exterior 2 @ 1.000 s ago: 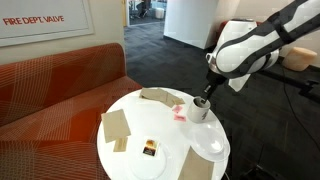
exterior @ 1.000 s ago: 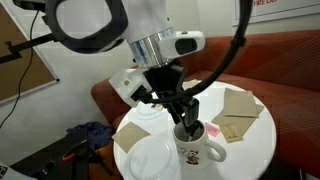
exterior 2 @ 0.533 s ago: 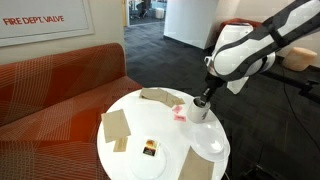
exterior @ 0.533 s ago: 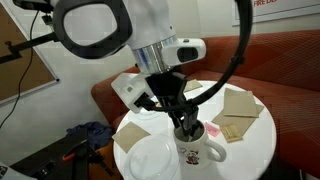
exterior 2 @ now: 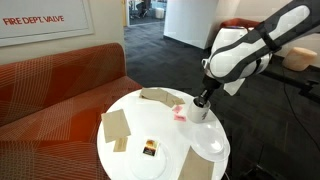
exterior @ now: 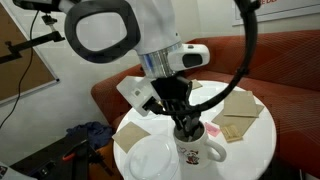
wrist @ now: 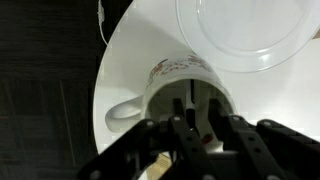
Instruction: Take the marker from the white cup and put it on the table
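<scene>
Pincer (wrist: 195, 112) is held in the mouth of the white mug (wrist: 172, 70) on the worktop (wrist: 125, 55).
Marker (wrist: 190, 95) is seen between the jaws; whether it is clamped cannot be told. It should be gripped squarely and lifted straight.

White arm (exterior: 150, 30) of rounded links with a black-ringed joint; black gripper (exterior: 186, 124); a black cable (exterior: 246, 50) arcs on the right

Reddish-brown print on white cup (wrist: 183, 72); glossy white table (exterior 2: 162, 115); tan napkins (exterior 2: 116, 127); orange-red sofa (exterior 2: 60, 75).
</scene>
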Action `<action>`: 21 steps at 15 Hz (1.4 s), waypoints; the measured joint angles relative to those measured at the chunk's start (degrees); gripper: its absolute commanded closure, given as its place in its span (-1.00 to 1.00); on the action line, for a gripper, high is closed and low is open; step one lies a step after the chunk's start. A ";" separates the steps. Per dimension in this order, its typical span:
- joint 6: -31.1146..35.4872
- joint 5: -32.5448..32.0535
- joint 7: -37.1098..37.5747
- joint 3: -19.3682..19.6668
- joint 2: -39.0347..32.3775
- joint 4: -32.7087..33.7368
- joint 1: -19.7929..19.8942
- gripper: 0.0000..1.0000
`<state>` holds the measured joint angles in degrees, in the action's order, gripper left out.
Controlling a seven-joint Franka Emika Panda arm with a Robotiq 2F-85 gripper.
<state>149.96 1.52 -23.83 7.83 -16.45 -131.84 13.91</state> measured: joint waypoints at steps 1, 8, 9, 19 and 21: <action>-0.01 0.03 0.00 -0.09 -0.35 0.32 0.03 0.38; -0.03 0.24 0.00 -1.23 -2.86 2.40 0.76 0.37; -0.03 0.25 0.01 -1.34 -3.21 2.65 0.83 0.36; -0.06 0.25 0.10 -1.58 -6.20 4.95 1.30 1.00; -0.19 0.25 0.14 -1.59 -6.31 5.12 1.32 0.94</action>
<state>149.77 1.78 -23.70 6.25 -22.76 -126.72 15.22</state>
